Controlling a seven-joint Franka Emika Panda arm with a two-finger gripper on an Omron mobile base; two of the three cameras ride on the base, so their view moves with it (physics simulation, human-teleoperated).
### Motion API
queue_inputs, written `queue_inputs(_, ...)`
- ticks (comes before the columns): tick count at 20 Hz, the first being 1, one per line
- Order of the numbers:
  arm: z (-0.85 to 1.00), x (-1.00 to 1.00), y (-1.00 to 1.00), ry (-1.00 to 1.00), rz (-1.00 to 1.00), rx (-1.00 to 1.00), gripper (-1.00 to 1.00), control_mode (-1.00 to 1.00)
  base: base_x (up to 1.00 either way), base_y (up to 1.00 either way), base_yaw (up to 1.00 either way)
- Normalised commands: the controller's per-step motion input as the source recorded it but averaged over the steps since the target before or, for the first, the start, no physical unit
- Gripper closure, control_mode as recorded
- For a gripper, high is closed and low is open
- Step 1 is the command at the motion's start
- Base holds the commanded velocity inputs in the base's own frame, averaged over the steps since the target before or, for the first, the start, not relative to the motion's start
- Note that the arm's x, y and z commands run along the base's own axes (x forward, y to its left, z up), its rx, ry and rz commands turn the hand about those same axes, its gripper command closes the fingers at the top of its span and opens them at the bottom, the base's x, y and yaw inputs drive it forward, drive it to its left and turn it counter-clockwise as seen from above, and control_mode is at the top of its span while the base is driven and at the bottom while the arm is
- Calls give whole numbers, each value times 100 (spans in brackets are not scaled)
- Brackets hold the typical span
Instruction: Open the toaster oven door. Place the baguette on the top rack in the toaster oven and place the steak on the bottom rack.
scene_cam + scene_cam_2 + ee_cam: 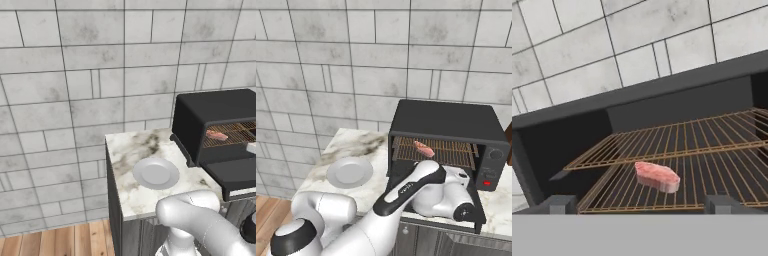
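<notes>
Black boxy toaster oven [448, 125] on the marbled white-and-brown stone counter [131, 190], against a grey tiled wall [331, 60]. Wide black toaster oven door [239, 176] folded down flat in front of the cavity — step 1 of the task done. Small flat pink-red steak [657, 176] lying on a copper-brown wire rack [712, 172], toward the left of the cavity; in the hand view, resting on the lower of the 2 racks, with the upper one [677, 137] bare behind and above it — steak placement apparently complete. Small orange-brown baguette unlocated in these frames; top rack unfilled, so that step judged outstanding. Round pale grey plate [156, 173] on the counter left of the oven, nothing on it. 2-finger gripper [639, 205] at the oven mouth, dark fingertips [559, 204] spread wide to either side of the steak, nothing pinched between them. Small red light [486, 183] on the side control panel. No brand, label or legible writing anywhere except on the robot arm.
</notes>
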Motion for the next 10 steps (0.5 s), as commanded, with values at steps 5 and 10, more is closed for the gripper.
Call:
queue_inputs(5,12,-3,0,-24,7,-12,-100,-100,0,0,0)
queue_inputs(10,2,2,1,-5,-5,-2,-100,-100,0,0,0)
